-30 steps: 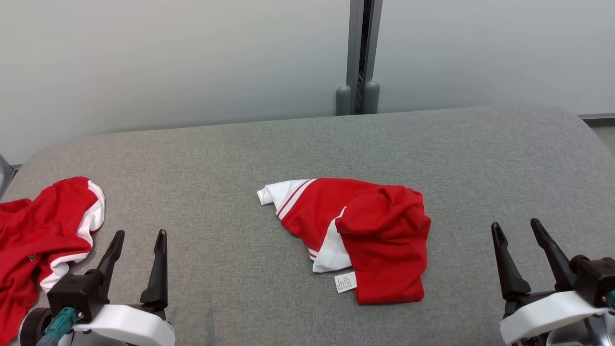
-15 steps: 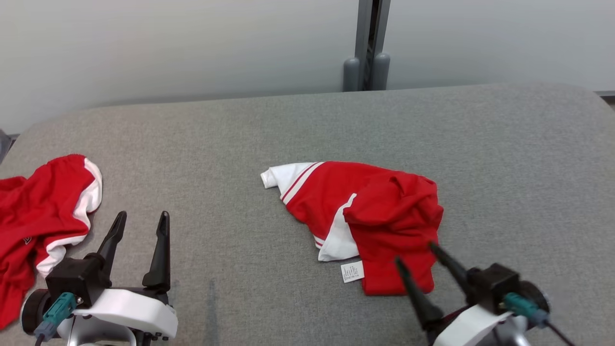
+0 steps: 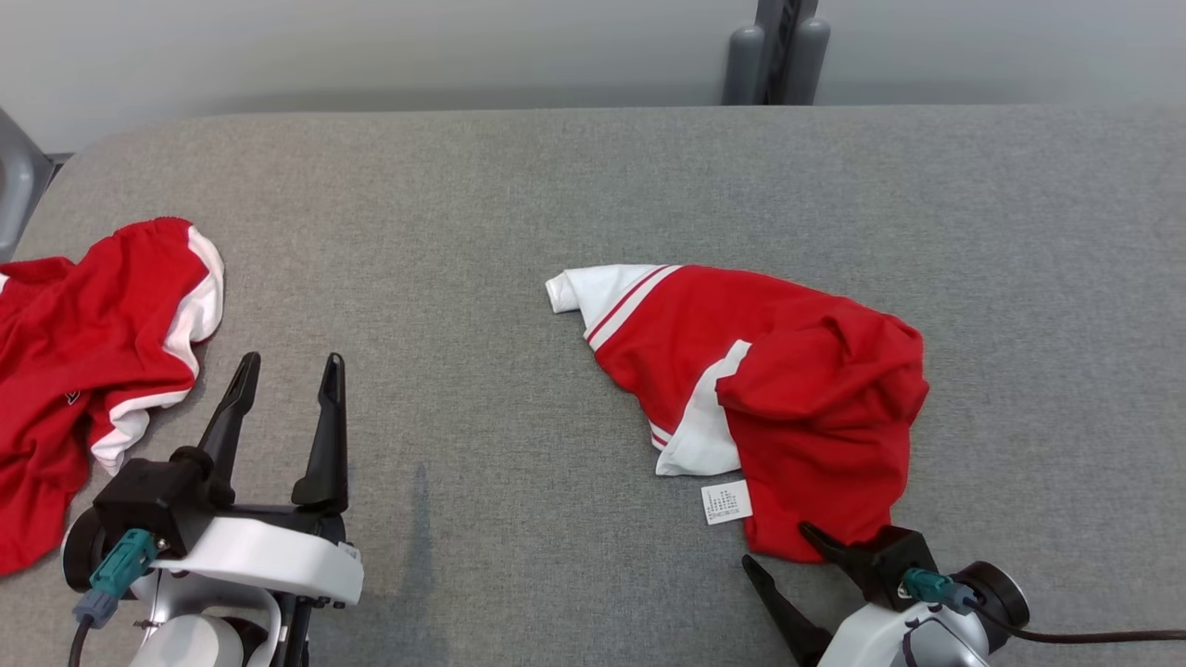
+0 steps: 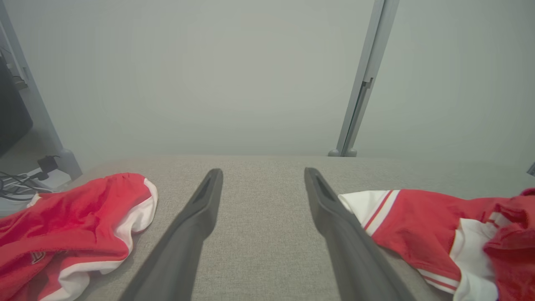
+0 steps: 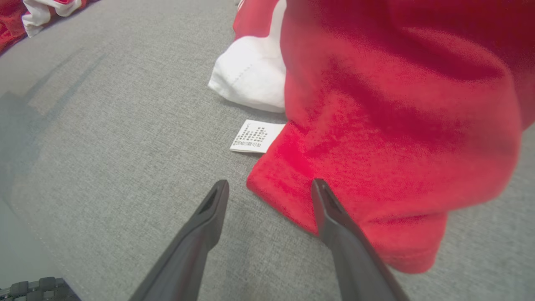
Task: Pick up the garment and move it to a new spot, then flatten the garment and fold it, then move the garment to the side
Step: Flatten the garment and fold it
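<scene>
A crumpled red-and-white garment (image 3: 788,389) lies toward 3 o'clock on a grey table (image 3: 463,232). The print on its white label (image 3: 726,501) is too small to read, even in the closer right wrist view. The right tool (image 3: 775,545), open, points at the garment's 6 o'clock hem. The left tool (image 3: 293,358), also open, sits well apart at 8 o'clock, beside a second garment (image 3: 83,352).

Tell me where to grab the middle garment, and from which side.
Grip the garment's near corner beside the care label, coming from the robot's side. That corner lies exposed on the grey surface, and the open right claw brackets it.
</scene>
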Motion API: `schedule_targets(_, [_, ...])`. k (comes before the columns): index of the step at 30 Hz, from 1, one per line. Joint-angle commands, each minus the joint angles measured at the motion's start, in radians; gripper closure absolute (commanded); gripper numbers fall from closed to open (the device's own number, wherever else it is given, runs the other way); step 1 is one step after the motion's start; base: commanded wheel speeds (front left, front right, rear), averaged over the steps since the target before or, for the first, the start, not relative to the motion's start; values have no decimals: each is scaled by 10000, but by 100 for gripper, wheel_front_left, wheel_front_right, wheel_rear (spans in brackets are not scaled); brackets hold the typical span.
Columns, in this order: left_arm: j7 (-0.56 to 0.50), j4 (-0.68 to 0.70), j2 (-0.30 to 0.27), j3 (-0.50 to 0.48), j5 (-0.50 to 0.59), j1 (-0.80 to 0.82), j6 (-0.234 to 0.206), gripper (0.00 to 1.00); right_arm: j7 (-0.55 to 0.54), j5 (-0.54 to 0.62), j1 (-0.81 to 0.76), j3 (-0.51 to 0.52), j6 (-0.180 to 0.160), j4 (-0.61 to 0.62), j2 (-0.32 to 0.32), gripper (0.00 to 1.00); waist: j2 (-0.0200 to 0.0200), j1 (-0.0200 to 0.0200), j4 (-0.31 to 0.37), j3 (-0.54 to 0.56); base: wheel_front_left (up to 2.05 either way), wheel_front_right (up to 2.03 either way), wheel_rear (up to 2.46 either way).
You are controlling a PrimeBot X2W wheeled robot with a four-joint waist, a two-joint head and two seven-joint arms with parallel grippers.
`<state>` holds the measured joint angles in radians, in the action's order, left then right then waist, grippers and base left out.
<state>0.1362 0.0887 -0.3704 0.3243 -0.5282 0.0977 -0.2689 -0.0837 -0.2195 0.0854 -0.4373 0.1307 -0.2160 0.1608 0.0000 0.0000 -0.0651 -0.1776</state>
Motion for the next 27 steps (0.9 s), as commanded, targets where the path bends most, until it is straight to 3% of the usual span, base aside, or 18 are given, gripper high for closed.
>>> schedule_targets(1, [86, -40, -2, -11, -7, 223, 49, 0, -107, 135, 165, 11, 1, -150, 68, 0, 0, 0, -93, -130, 0, 0, 0])
schedule_targets(6, [209, -166, 75, 17, -36, 427, 127, 0, -562, 329, 445, 164, 1, -646, 53, 0, 0, 0, -148, -283, 0, 0, 0])
schedule_targets(7, [226, -193, 84, 17, -43, 451, 136, 0, -690, 317, 486, 178, -1, -748, 47, 11, 0, 0, -150, -299, 0, 0, 0])
schedule_targets(8, [260, -218, 120, 11, -118, 464, 167, 0, -786, 192, 510, 108, -1, -806, 16, 56, 0, 0, -146, -307, 0, 0, 0])
schedule_targets(10, [317, -292, 114, -11, -141, 513, 219, 0, -1035, -189, 566, -77, 10, -804, -31, 100, 0, 0, -124, -300, 0, 0, 0])
schedule_targets(15, [386, -402, 70, -73, -226, 544, 264, 0, -1346, -875, 881, -382, 7, -7, 227, 100, 0, 0, 29, -189, 0, 0, 0])
schedule_targets(20, [334, -381, -67, -133, -263, 356, 180, 0, -1452, -2804, 913, -334, 2, 2163, 108, 100, 0, 0, 310, -26, 0, 0, 0])
schedule_targets(27, [212, -243, -157, -96, -240, 349, 146, 0, -827, -4418, 1329, 427, 1, 4829, -226, 100, 0, 0, 429, 41, 0, 0, 0])
